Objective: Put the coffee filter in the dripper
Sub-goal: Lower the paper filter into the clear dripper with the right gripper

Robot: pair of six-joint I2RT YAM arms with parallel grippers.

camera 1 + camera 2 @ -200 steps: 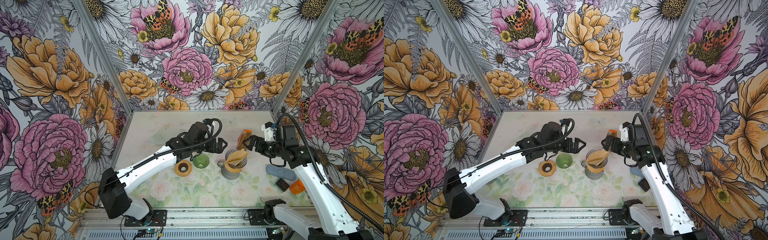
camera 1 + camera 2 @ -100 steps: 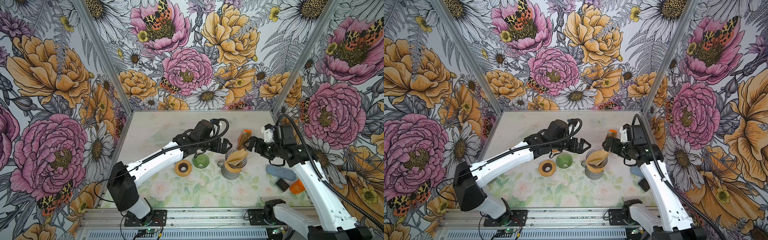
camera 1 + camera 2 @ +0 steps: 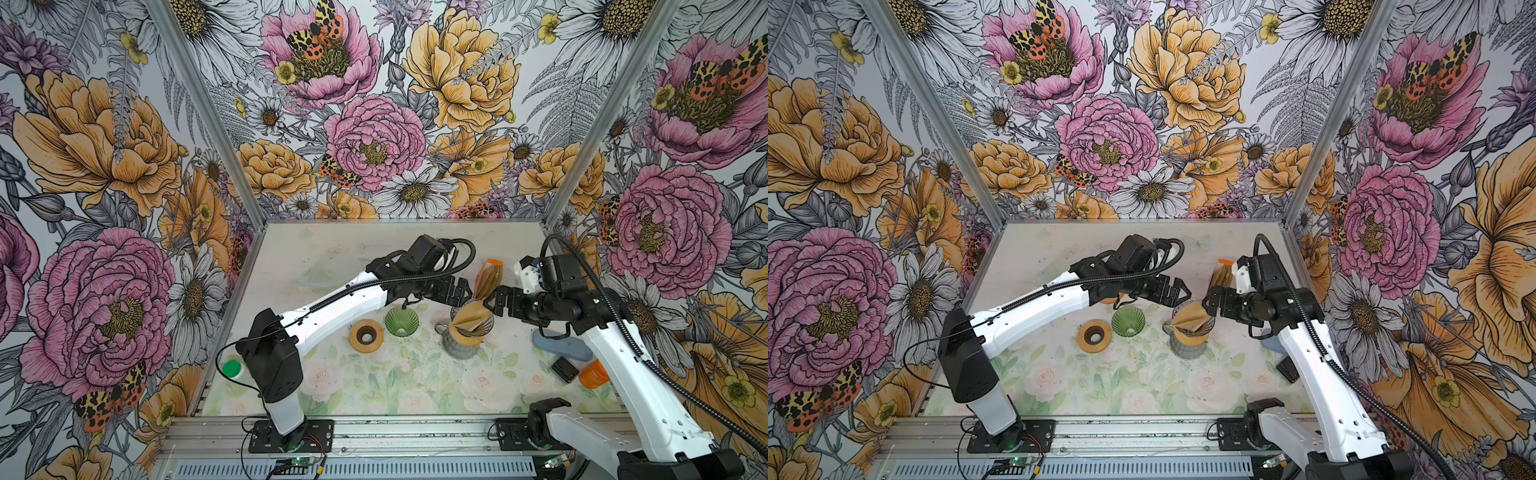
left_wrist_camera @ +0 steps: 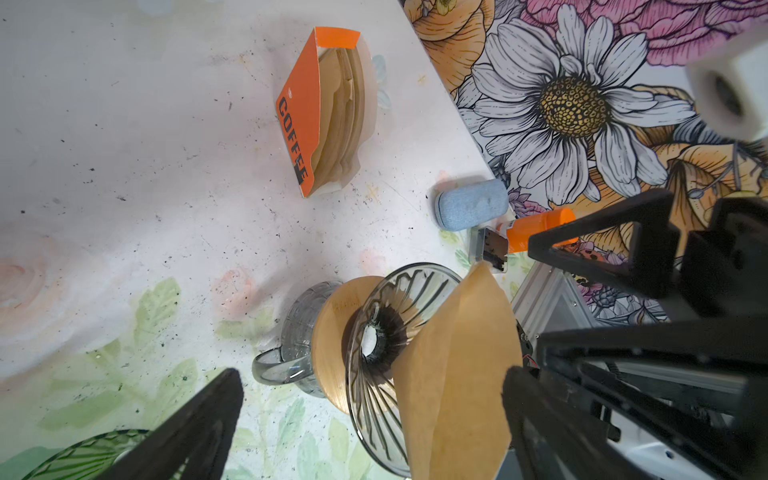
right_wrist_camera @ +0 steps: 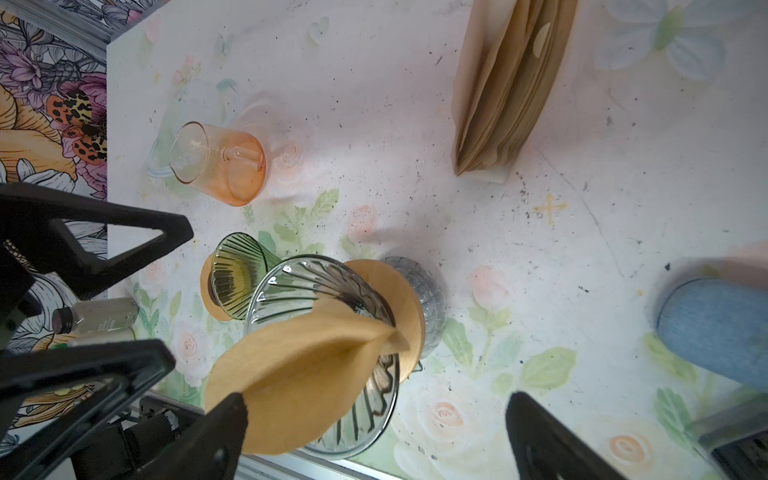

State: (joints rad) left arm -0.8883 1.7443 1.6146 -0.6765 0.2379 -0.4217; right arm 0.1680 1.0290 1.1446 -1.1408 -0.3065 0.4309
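The coffee filter [image 3: 469,320] is leaning folded inside the dripper [image 4: 386,299], seemingly not fully seated. Left hand [image 3: 463,293] and right hand [image 3: 498,301] are hovering beside the dripper, wide open, gripping nothing. Seating is calling for a gentle downward nudge.

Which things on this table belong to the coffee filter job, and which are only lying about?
For the job: paper filter, clear dripper, grey jug under it.

Lying about: filter pack, green dripper, wooden ring, orange glass, blue pouch, orange bottle.
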